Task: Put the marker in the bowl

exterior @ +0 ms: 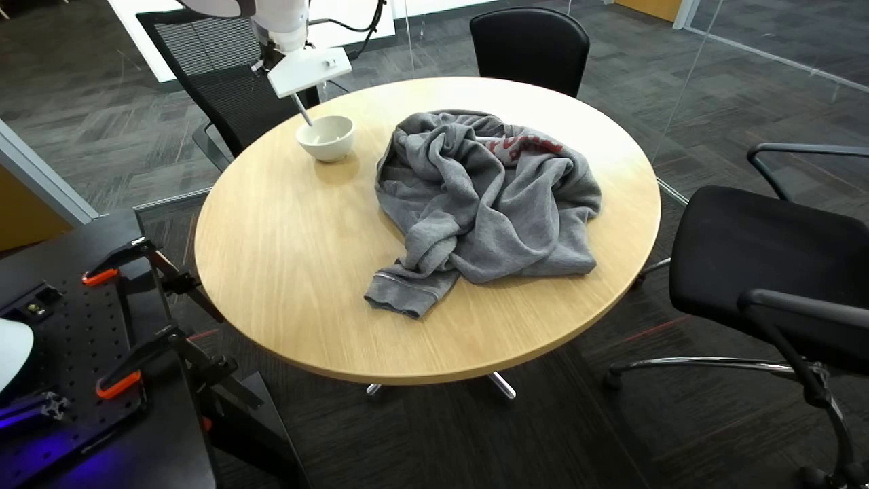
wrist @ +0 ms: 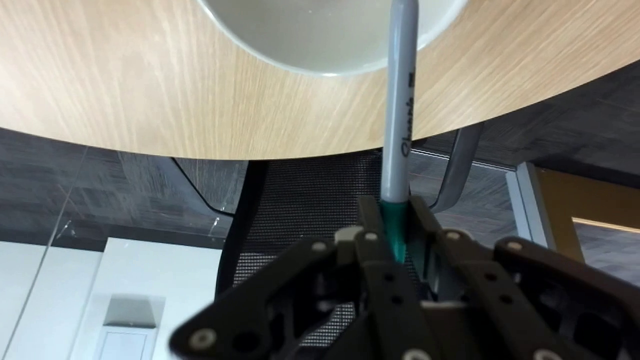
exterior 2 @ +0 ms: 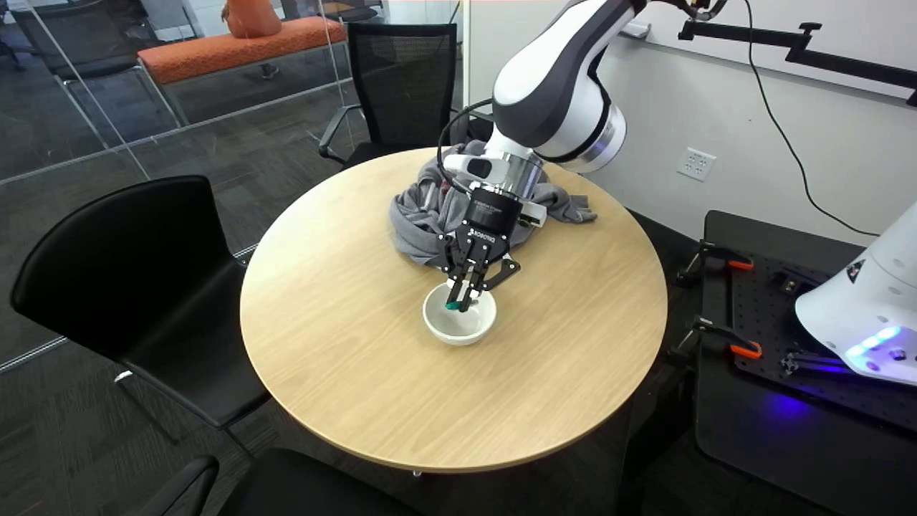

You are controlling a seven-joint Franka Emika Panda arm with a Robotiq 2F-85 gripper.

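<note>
Claw (wrist: 395, 207) clamped on marker (wrist: 400, 110), green end (wrist: 394, 225) part-hidden; bowl (wrist: 320, 35) cropped in wrist view.

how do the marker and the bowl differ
The marker is long and thin; the bowl is round and wide-mouthed. The marker is tilted in the gripper; the bowl stands upright on the table. The marker is grey with a green end; the bowl is white. Both are mainly pale.

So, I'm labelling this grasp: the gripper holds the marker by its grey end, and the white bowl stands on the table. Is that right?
Not quite: in the wrist view, the gripper holds the marker by its green end. The white bowl does stand on the table.
</note>
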